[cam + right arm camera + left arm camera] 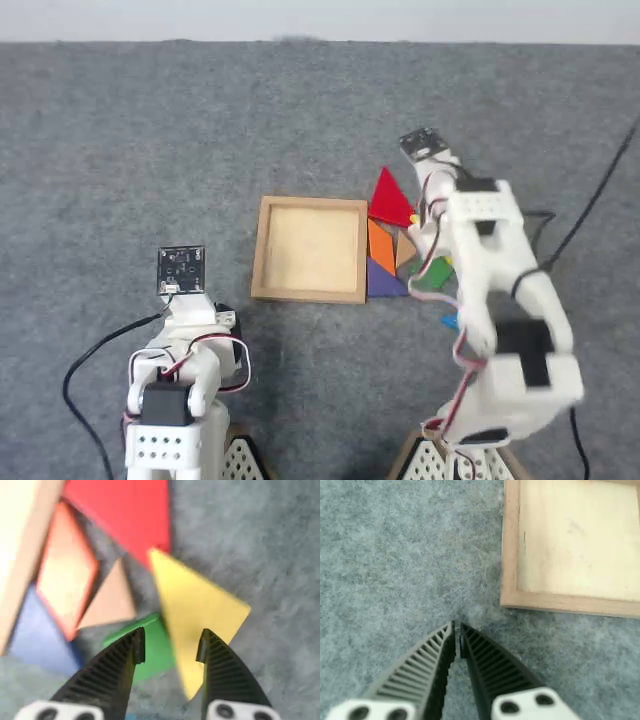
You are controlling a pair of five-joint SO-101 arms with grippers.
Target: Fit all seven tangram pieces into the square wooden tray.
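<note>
Right arm (490,250) extended, right fingers (120,670) spread above yellow triangle (200,605), left fingers (490,665) closed

I can read no text, label, number or sign: the wooden tray (258,250) and the tangram pieces (390,200) have plain faces, and any marking on the small circuit board (181,270) at my left wrist is too small to make out.

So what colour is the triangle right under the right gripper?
Yellow. The triangle under the right gripper shows best in the right wrist view.
</note>
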